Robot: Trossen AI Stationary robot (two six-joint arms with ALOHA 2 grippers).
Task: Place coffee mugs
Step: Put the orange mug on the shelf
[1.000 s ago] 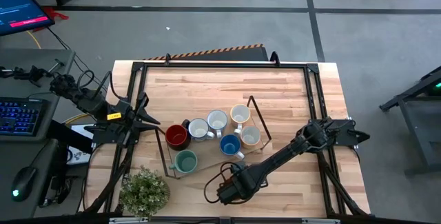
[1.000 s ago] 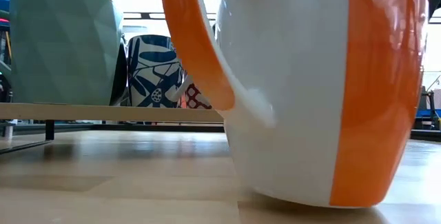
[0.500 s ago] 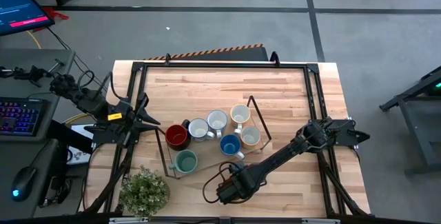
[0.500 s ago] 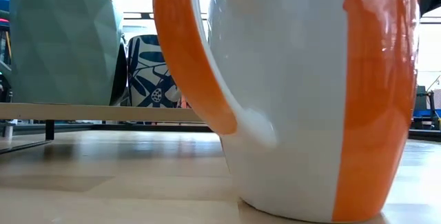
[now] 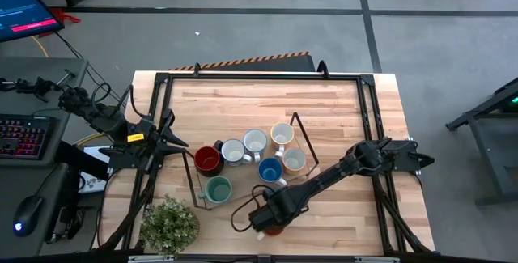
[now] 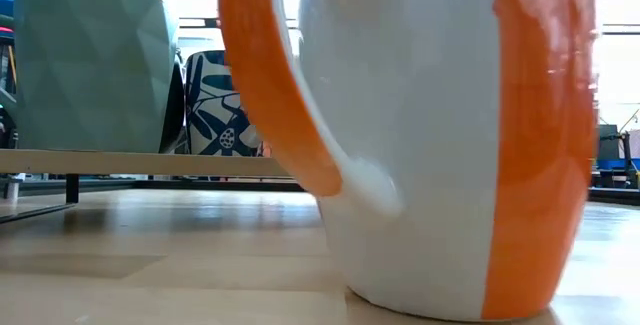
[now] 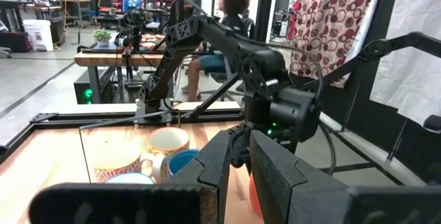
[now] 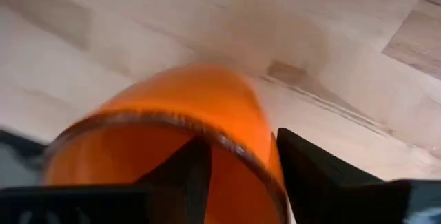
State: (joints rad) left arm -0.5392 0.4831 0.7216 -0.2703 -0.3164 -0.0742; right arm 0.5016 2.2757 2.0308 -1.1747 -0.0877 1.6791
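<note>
The right gripper reaches across the near edge of the table and sits over the orange mug, which stands upright on the wood close to the table's front edge, apart from the others. In the right wrist view its 2 fingers straddle one side of the mug's rim, 1 inside and 1 outside, with a visible gap to the wall, so the jaws look parted and the mug appears to rest on its own base rather than in a grip. The mug's long axis is vertical, directly below the fingers, and its handle shows in profile in the low view, so a straight lift of the wrist should clear it. The right arm is by far the nearer; the left gripper waits at the table's left edge, its fingers narrow and holding nothing. The wire-framed tray in the middle of the table holds 7 mugs: a dark red mug, a teal mug, a blue mug and 4 pale mugs. A potted plant stands at the front left corner.
</note>
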